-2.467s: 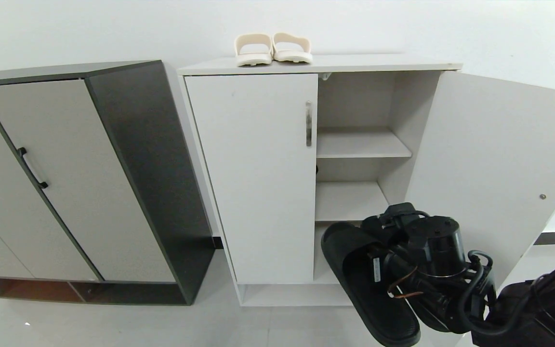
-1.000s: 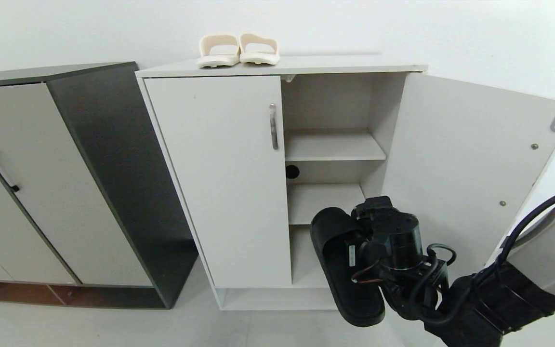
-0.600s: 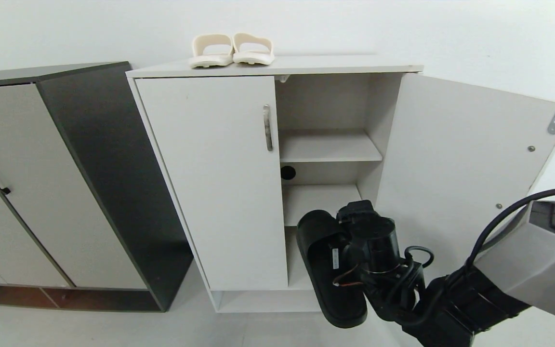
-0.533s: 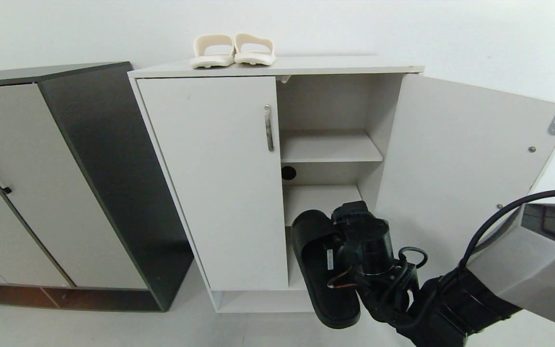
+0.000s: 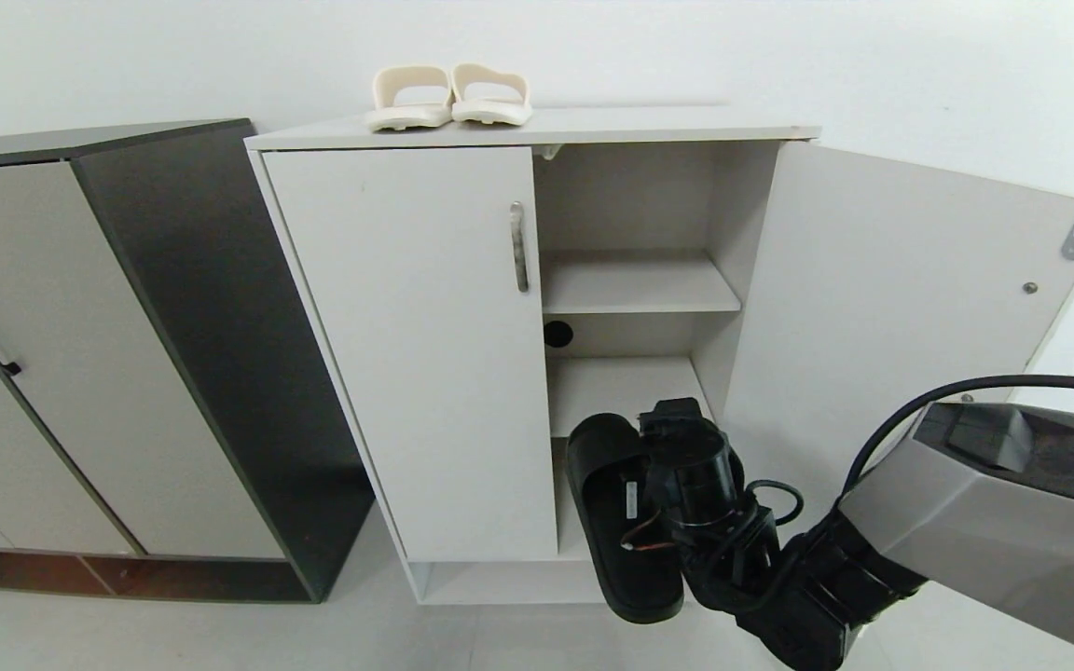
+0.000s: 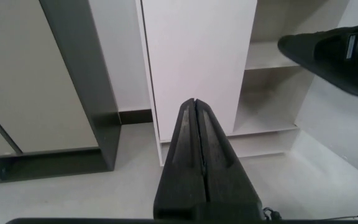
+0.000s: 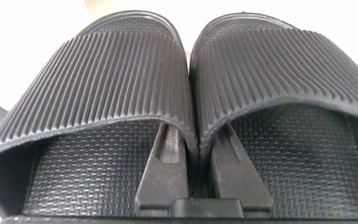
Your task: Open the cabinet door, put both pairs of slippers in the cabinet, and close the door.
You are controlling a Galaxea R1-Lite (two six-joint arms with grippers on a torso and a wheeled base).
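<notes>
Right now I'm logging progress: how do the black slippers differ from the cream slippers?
The black slippers hang tilted in the right hand, low before the open cabinet; the cream slippers lie flat on its top, untouched. Both pairs are side by side, neither inside yet.

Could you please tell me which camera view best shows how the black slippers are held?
The right wrist view: the right gripper clamps the black slippers together, one finger under each strap. The head view shows one sole beside the arm; the left wrist view, a dark toe end.
</notes>
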